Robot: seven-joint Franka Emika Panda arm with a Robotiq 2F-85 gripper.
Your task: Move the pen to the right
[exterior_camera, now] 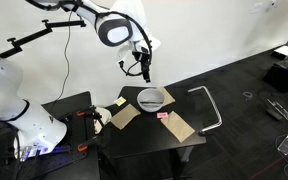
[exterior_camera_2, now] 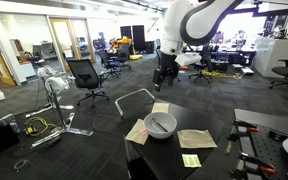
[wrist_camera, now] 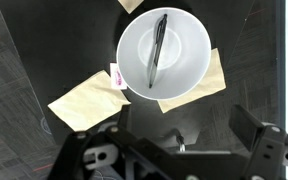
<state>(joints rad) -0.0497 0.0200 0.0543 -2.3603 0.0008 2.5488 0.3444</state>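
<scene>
The fingers (wrist_camera: 256, 135) stand wide apart and hold nothing. In the wrist view they show as two dark blocks at the lower edge, one to each side. In both exterior views they hang well above the desk (wrist_camera: 254, 50), clear of everything on it.

Ahead of them, toward the top of the wrist view and a touch to the side of the midline between them, sits a white bowl (wrist_camera: 189, 55). The pen (wrist_camera: 158, 52) lies inside it, resting across the bowl's floor and up its wall. Its long axis runs nearly straight away from the wrist, tilted only slightly. The gap between the fingers runs across the view, so it already crosses the pen's length almost squarely, and little wrist turn looks necessary. The approach probably calls for a forward shift and a long descent into the bowl, whose curved wall may crowd the fingertips.

Tan paper sheets (wrist_camera: 84, 98) and a small pink note (wrist_camera: 115, 75) lie around the bowl.
</scene>
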